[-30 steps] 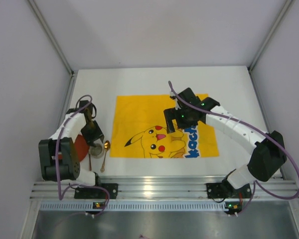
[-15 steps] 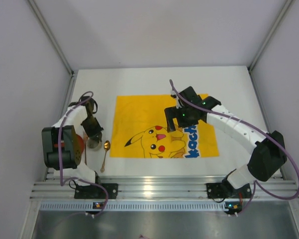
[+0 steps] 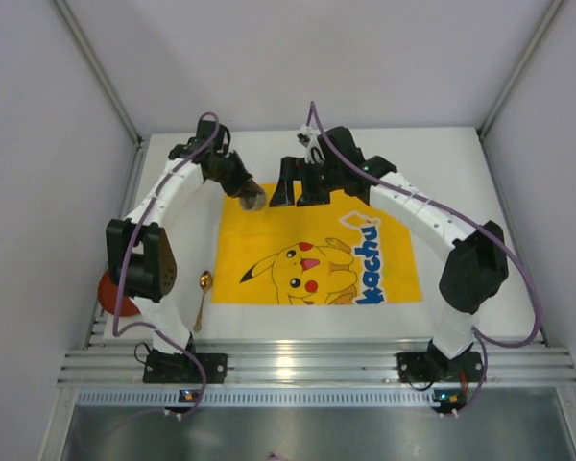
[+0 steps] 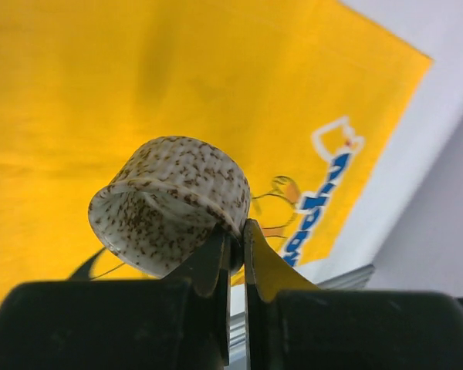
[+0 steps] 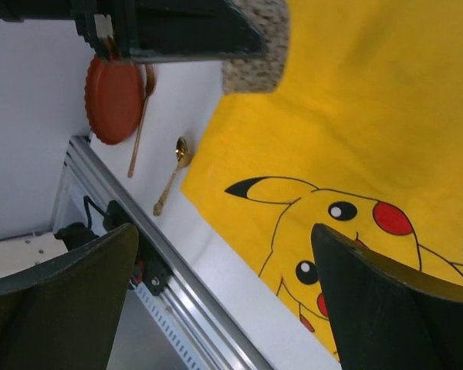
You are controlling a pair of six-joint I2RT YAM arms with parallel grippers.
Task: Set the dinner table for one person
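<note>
The speckled cup (image 4: 170, 196) is pinched by its rim in the closed left hand (image 4: 235, 250), above the far-left corner of the mat (image 3: 269, 230) spread mid-worktop (image 3: 442, 163). The right hand (image 3: 300, 190) is held open and empty. The cup is best passed to the right hand, then released gently.

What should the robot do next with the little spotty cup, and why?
Probably pass the small brown-speckled white cup to the open right gripper over the yellow Pikachu cloth mat: the left gripper pinches its rim, holding it tilted in the air above the mat's far left corner.
</note>
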